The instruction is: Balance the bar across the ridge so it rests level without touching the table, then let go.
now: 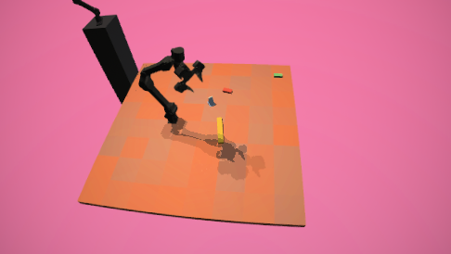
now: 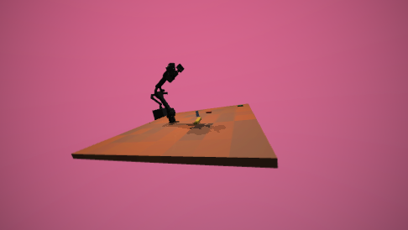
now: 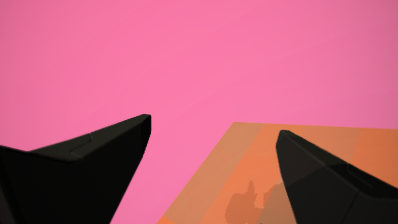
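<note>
The long yellow bar (image 1: pixel 220 129) (image 2: pixel 197 120) lies on the table (image 1: pixel 148 190) (image 2: pixel 138 148), with its near end in the arm's shadow. A small blue-grey piece (image 1: pixel 212 101) (image 2: pixel 197 113), which looks like the ridge, stands apart from the bar, behind it and slightly to the left in the top view. My gripper (image 1: pixel 197 85) (image 3: pixel 214 130) is open, with nothing between the fingers. It is raised high above the table. Neither the bar nor the blue-grey piece shows in the wrist view.
A small red block (image 1: pixel 227 91) (image 2: pixel 208 112) lies behind and right of the blue-grey piece. A green block (image 1: pixel 277 75) (image 2: pixel 240 106) lies near the far right corner. A tall black pillar (image 1: pixel 106 53) stands beyond the table's left edge.
</note>
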Action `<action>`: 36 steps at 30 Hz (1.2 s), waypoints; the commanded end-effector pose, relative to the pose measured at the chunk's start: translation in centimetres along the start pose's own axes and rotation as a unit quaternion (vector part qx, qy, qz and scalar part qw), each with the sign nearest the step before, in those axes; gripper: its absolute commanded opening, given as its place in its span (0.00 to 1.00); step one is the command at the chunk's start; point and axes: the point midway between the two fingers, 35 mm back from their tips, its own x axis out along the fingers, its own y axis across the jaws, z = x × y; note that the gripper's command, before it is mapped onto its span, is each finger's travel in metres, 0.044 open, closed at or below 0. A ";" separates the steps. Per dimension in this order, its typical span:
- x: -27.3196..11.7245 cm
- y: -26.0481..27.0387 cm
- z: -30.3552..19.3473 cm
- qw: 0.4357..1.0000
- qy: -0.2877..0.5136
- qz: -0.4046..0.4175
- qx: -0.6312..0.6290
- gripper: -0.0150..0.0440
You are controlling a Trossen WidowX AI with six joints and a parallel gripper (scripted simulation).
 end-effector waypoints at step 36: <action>5.3 -6.2 -29.6 0.857 0.463 -0.223 -0.038 0.79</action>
